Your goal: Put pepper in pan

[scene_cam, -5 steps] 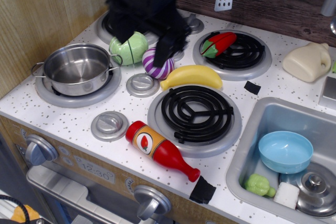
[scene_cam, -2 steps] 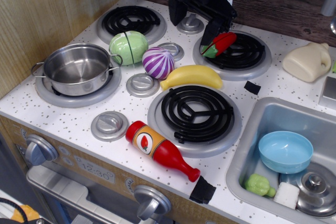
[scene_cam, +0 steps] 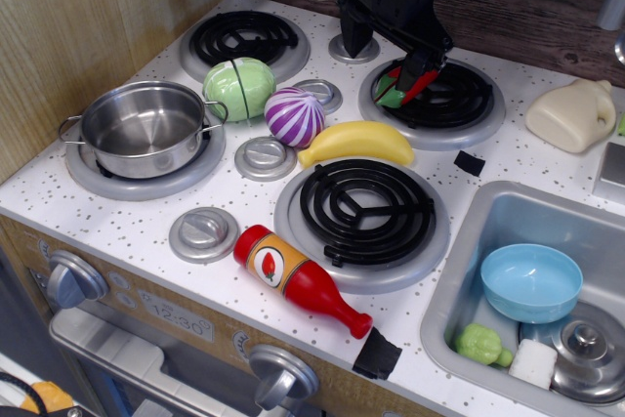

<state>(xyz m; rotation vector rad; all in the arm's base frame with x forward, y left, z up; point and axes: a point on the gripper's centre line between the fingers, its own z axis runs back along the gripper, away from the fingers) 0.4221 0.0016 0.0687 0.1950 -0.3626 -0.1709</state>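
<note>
The red pepper with its green cap lies on the back right burner. My black gripper hangs over the burner's left side with its jaws apart. One finger stands in front of the pepper's middle and hides part of it; the other finger is to the pepper's left, near a burner knob. Whether a finger touches the pepper I cannot tell. The steel pan with two wire loop handles stands empty on the front left burner, far to the left of the gripper.
A green vegetable, purple onion and banana lie between pepper and pan. A ketchup bottle lies at the front. The sink at right holds a blue bowl and a pot lid. A cream jug stands at back right.
The gripper has moved from above the onion and green vegetable to the right and back, and has come down at the pepper on the back right burner. Nothing else moved.
</note>
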